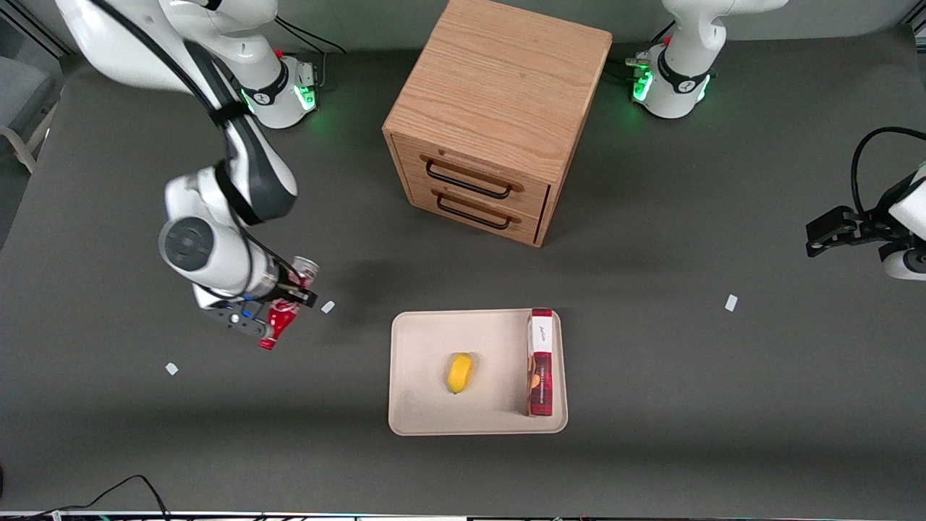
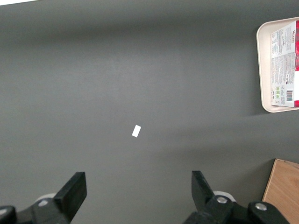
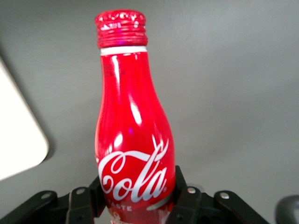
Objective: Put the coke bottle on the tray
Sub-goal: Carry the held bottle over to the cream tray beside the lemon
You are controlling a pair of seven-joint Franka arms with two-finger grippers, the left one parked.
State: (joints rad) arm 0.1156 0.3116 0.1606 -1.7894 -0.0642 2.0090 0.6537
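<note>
While the end effector [image 1: 278, 307] hangs above the bench [image 1: 651, 362] toward the working arm's end, its fingers [image 3: 187, 198] are clamped on the lower body of the coke bottle [image 3: 133, 135]. Bottle is glossy red, contour shape, white script lettering across the wide part, narrow neck with a white ring under a ribbed red cap. In the front view it is tilted, silver base [image 1: 307, 267] up and farther from the camera, cap [image 1: 268, 344] pointing down and nearer. The bottle is off the bench surface, well apart from the tray [image 1: 419, 405]. The tray is cream-beige, rounded corners, low rim, holding a yellow fruit [image 1: 459, 372] and a red-and-white box [image 1: 541, 362] along the edge toward the parked arm. A wooden two-drawer cabinet [image 1: 499, 116] stands farther from the camera than the tray.
</note>
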